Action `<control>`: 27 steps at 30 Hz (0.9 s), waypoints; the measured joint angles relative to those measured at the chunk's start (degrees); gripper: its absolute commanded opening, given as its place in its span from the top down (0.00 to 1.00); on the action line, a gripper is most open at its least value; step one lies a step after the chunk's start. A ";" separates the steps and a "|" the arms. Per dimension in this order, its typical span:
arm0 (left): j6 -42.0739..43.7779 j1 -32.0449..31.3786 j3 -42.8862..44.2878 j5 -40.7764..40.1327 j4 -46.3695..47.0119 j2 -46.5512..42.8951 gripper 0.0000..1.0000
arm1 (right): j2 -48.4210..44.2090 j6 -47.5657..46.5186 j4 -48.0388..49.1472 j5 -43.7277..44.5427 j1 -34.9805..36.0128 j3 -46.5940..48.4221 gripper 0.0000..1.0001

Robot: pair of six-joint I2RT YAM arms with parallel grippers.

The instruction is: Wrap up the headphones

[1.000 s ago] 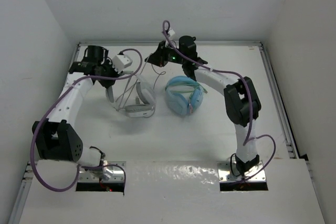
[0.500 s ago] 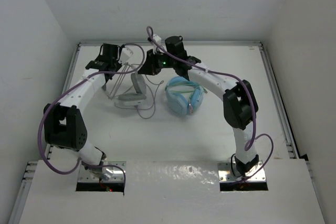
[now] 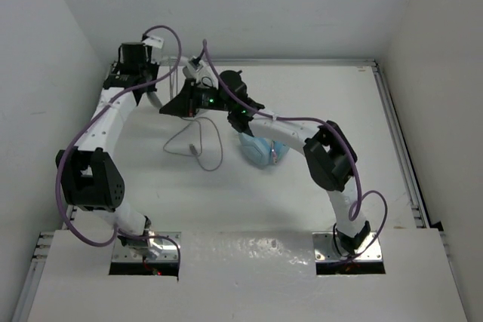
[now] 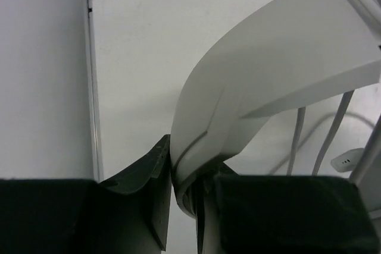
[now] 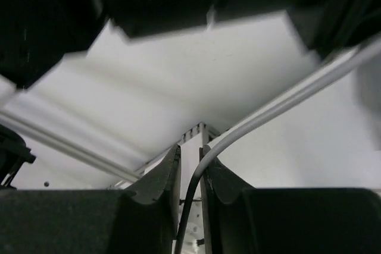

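1. Left end effector (image 4: 191, 178) is closed on the grey headband (image 4: 268, 69) of the headphones (image 3: 190, 75). The band is wedged between both fingers and curves up and away toward 1 o'clock in the left wrist view.
2. Headphones are held up off the surface (image 3: 324, 103), near its 11 o'clock corner in the top view, between the two wrists. Ear cups are mostly hidden by the arms, so can't tell how they hang.
3. Right end effector (image 5: 190, 173) is narrow, w/ the fingers only a little apart. The cable (image 5: 280, 102) runs between them and touches one finger, w/ a thin gap on the other side. Can't tell if it is pinched or just threaded through.
4. From the top, the right end effector sits at approx. 10 o'clock from the blue headphones (image 3: 256, 150), just beside the left wrist.
5. The rest of the cable hangs down to the surface and lies in a loose loop at 9 o'clock of the blue headphones. Its plug end (image 3: 198, 148) rests inside the loop.
6. Blue headphones lie flat near the surface centre, partly covered by the right forearm, apart from the cable loop.
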 measured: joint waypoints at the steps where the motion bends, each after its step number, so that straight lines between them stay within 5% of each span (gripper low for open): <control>1: -1.38 0.83 0.74 0.81 0.28 0.35 1.00 | 0.28 0.20 0.13 0.44 1.09 0.42 0.80; 6: -5.86 4.59 2.78 2.47 2.38 0.87 1.00 | 0.48 -1.16 -2.19 1.84 4.68 0.17 0.56; 11: -8.63 6.47 4.22 6.38 0.98 1.07 1.00 | 0.48 -6.38 -5.90 4.63 4.83 -1.07 0.51; 15: -11.13 8.44 9.44 12.63 -2.12 2.12 1.00 | 1.03 -13.79 -9.66 6.16 4.42 -1.31 0.37; 19: -13.55 11.82 15.19 17.90 -4.31 2.58 1.00 | 1.81 -22.23 -11.23 8.13 4.37 -3.28 0.01; 27: -16.37 14.95 20.94 29.40 -6.71 1.42 1.00 | 2.97 -35.50 -12.35 14.99 4.37 -13.68 0.01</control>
